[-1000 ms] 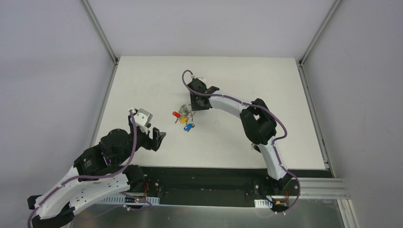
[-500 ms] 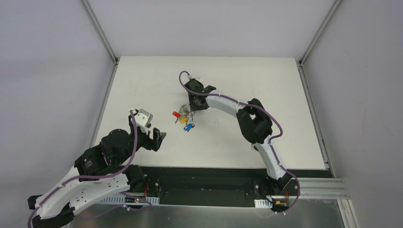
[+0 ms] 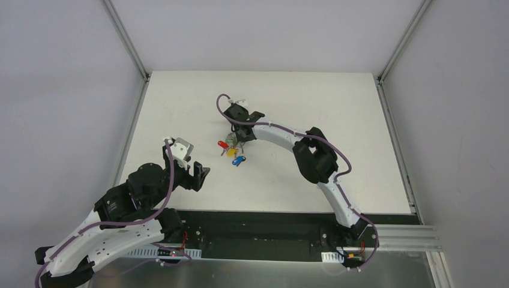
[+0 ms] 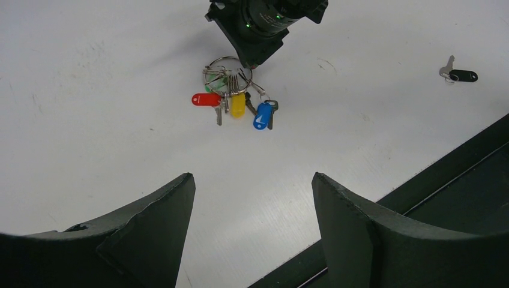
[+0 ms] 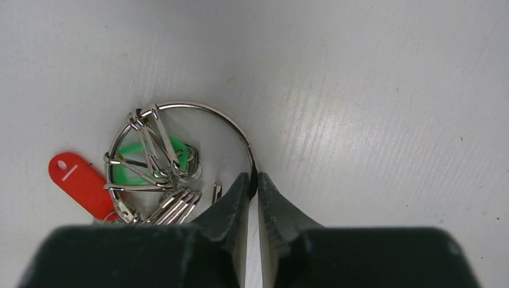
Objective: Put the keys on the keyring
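The metal keyring (image 5: 198, 107) lies on the white table with a bunch of clips and keys on it. The green-headed key (image 5: 123, 165) lies inside the ring. My right gripper (image 5: 254, 178) is shut on the ring's wire at its right side; from above, the right gripper (image 3: 238, 137) stands over the keyring (image 3: 233, 137). The black-headed key (image 4: 462, 75) lies alone, far right in the left wrist view. My left gripper (image 4: 252, 177) is open and empty, well short of the keyring (image 4: 222, 59).
Red (image 4: 206, 99), yellow (image 4: 237, 105) and blue (image 4: 262, 115) key heads fan out from the ring toward the left arm. The dark front edge of the table (image 4: 444, 162) runs close by the left gripper's right finger.
My right gripper has shifted slightly left over the ring and its jaws have closed onto the wire. The left arm has not moved.
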You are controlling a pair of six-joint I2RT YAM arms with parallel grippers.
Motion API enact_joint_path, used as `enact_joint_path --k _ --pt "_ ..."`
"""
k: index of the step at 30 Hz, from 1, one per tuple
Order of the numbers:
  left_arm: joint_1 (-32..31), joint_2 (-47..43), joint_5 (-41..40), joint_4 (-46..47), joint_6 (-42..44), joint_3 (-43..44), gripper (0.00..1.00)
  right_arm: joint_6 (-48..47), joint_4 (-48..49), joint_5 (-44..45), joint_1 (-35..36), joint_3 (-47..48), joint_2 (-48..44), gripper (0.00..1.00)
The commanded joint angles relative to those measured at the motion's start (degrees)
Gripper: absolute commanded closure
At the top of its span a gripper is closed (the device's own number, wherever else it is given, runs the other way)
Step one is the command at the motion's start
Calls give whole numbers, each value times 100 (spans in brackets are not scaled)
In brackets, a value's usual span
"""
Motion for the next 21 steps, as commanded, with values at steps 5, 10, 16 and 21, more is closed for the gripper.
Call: enact_joint_path --k 5,10,16,21 --pt "44 -41 -74 133 81 -60 29 95 -174 194 79 -307 -6 100" --pt "43 -24 -104 133 88 -59 29 -93 229 612 205 -710 -585 100" --pt "38 -162 -247 133 81 -72 29 -289 413 1090 491 -982 -1498 100" --pt "44 -488 -560 154 56 -127 30 -587 668 1480 866 -1303 -2343 100"
